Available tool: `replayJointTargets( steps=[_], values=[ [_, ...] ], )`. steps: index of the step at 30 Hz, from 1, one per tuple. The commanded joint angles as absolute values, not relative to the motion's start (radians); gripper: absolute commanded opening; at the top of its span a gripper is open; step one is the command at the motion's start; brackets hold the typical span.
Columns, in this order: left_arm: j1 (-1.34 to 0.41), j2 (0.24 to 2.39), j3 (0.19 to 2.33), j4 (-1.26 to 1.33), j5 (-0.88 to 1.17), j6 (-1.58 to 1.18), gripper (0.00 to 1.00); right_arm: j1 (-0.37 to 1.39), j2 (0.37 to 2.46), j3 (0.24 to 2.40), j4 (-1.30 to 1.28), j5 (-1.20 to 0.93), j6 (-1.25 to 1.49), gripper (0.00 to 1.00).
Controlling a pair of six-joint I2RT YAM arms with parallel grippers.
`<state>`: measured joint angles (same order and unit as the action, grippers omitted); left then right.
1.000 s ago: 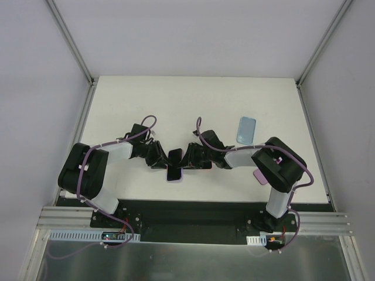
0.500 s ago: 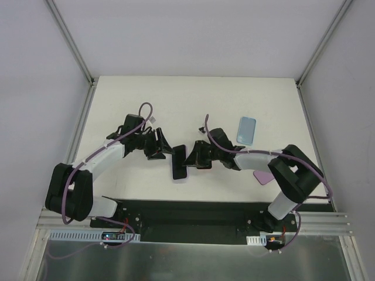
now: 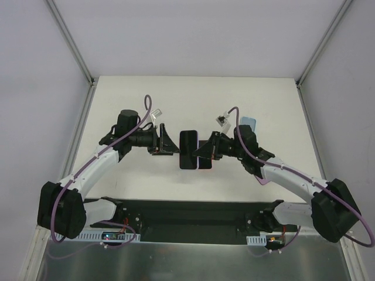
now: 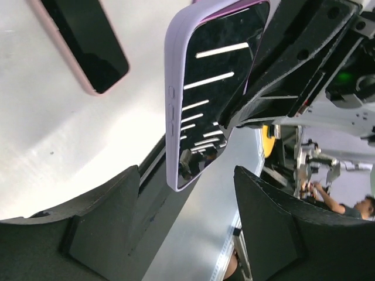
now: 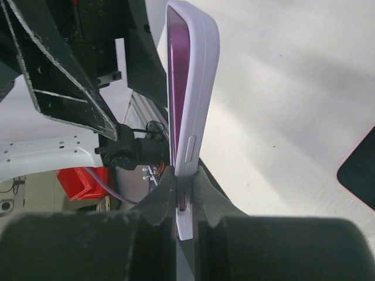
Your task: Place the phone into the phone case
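A dark-screened phone (image 3: pixel 188 149) sits inside a lilac phone case (image 4: pixel 171 105) and is held up off the table. My right gripper (image 3: pixel 204 154) is shut on its right edge; in the right wrist view the case (image 5: pixel 196 88) stands edge-on between the fingers (image 5: pixel 164 196). My left gripper (image 3: pixel 173 145) is open just left of the phone and does not touch it. In the left wrist view the screen (image 4: pixel 214 82) hangs ahead of the spread jaws of this gripper (image 4: pixel 184 175).
A light blue case (image 3: pixel 250 121) lies on the white table (image 3: pixel 176 99) behind the right arm, partly hidden. A second dark-screened device with a pink rim (image 4: pixel 88 41) lies flat on the table, also seen in the right wrist view (image 5: pixel 360 175).
The left gripper has opened and drawn back from the cased phone. The right gripper has closed on it and carried it up and toward the table's middle. Both arms have stretched forward.
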<state>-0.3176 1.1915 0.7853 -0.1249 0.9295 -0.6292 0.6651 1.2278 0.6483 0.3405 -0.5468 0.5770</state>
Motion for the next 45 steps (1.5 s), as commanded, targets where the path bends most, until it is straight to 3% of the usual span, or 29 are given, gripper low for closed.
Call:
replayJointTargets(
  steps=[1,6,10,16,17,20,23,24,27,30,40,43,44,45],
  values=[
    [-0.363,1.177,0.784,-0.003,1.051,-0.635,0.64,0.663,1.121,0.644,0.416,-0.601,0.577,0.02],
    [-0.431,1.210,0.755,0.193,1.091,-0.745,0.64,0.663,1.058,0.640,0.422,-0.618,0.591,0.03],
    [-0.457,1.226,0.723,0.408,1.117,-0.876,0.51,0.666,1.028,0.603,0.498,-0.641,0.637,0.04],
    [-0.472,1.226,0.712,0.497,1.114,-0.928,0.36,0.666,0.980,0.563,0.506,-0.649,0.647,0.09],
    [-0.477,1.226,0.712,0.500,1.114,-0.933,0.25,0.666,0.977,0.561,0.508,-0.649,0.646,0.11],
    [-0.480,1.235,0.715,0.531,1.124,-0.957,0.11,0.664,0.985,0.555,0.509,-0.649,0.652,0.21],
    [-0.480,1.239,0.713,0.566,1.141,-0.977,0.04,0.670,0.997,0.538,0.535,-0.658,0.661,0.29],
    [-0.480,1.241,0.713,0.571,1.140,-0.979,0.00,0.670,0.999,0.531,0.551,-0.664,0.661,0.37],
    [-0.480,1.246,0.716,0.586,1.140,-0.983,0.00,0.678,0.997,0.482,0.610,-0.680,0.683,0.52],
    [-0.480,1.253,0.722,0.594,1.144,-0.982,0.00,0.698,1.006,0.410,0.720,-0.696,0.727,0.55],
    [-0.479,1.310,0.736,0.604,1.161,-0.960,0.00,0.718,0.989,0.330,0.761,-0.661,0.733,0.47],
    [-0.479,1.318,0.736,0.597,1.161,-0.948,0.00,0.718,0.976,0.324,0.747,-0.643,0.738,0.33],
    [-0.479,1.318,0.736,0.583,1.157,-0.924,0.00,0.718,0.973,0.324,0.742,-0.638,0.744,0.19],
    [-0.480,1.312,0.744,0.553,1.146,-0.901,0.00,0.718,0.970,0.325,0.724,-0.632,0.747,0.13]
  ],
)
